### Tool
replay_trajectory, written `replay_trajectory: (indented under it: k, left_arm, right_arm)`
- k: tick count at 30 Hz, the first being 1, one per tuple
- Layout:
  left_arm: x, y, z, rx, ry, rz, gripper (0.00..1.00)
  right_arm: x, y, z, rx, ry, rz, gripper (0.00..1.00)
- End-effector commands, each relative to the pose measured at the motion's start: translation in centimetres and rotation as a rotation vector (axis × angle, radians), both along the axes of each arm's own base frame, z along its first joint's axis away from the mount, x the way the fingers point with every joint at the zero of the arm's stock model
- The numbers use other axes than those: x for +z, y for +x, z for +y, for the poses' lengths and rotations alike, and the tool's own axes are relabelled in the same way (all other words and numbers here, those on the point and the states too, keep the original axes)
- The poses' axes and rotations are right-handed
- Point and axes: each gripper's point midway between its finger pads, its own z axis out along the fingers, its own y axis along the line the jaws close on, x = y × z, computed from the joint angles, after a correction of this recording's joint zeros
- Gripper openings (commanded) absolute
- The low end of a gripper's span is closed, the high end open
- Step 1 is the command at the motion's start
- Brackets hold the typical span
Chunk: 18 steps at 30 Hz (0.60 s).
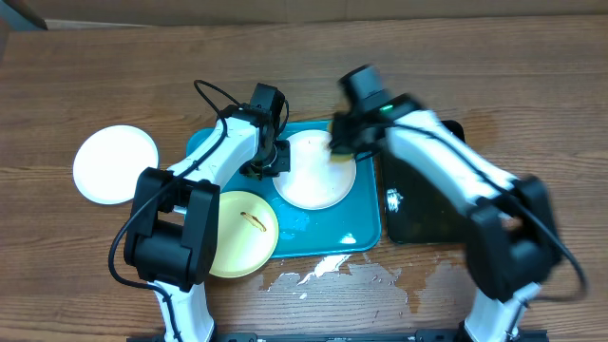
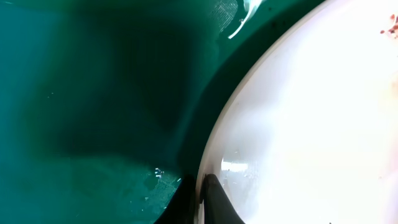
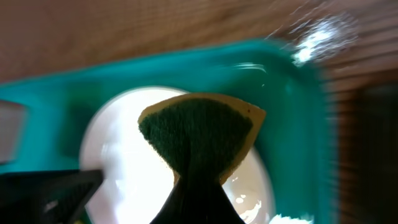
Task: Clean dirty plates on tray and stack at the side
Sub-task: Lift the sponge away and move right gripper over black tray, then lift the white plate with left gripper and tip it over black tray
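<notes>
A white plate (image 1: 316,171) lies on the turquoise tray (image 1: 366,214). My left gripper (image 1: 267,163) is shut on its left rim; in the left wrist view the jaws (image 2: 200,202) pinch the plate's edge (image 2: 298,124) over the tray (image 2: 93,93). My right gripper (image 1: 339,141) is shut on a green-and-yellow sponge (image 3: 198,134) above the plate's (image 3: 124,162) upper right edge. A pale yellow plate (image 1: 242,233) with a brown smear lies at the tray's front left. Another white plate (image 1: 116,163) lies on the table to the left.
A black tray (image 1: 427,204) lies right of the turquoise tray, under the right arm. Water or foam (image 1: 328,269) is spilled on the wooden table in front of the tray.
</notes>
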Motion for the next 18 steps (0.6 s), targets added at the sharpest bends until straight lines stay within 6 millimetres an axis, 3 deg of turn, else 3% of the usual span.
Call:
replay_trajectory:
  k: [1, 5, 10, 18]
  left_arm:
    - [-0.6, -0.3, 0.2, -0.005, 0.004, 0.019, 0.04]
    - [-0.5, -0.5, -0.2, -0.008, -0.021, 0.027, 0.05]
    - [-0.1, -1.0, -2.1, -0.008, -0.16, 0.067, 0.04]
    - [0.9, -0.5, -1.4, 0.036, -0.211, 0.087, 0.04]
  right_arm:
    - [7.8, 0.4, -3.6, -0.036, 0.026, -0.13, 0.04]
    - [8.7, -1.5, -9.2, -0.111, -0.041, -0.061, 0.04]
    - [7.5, -4.0, -14.9, -0.195, -0.097, 0.081, 0.04]
    - [6.9, -5.7, -20.8, -0.279, -0.127, 0.174, 0.07]
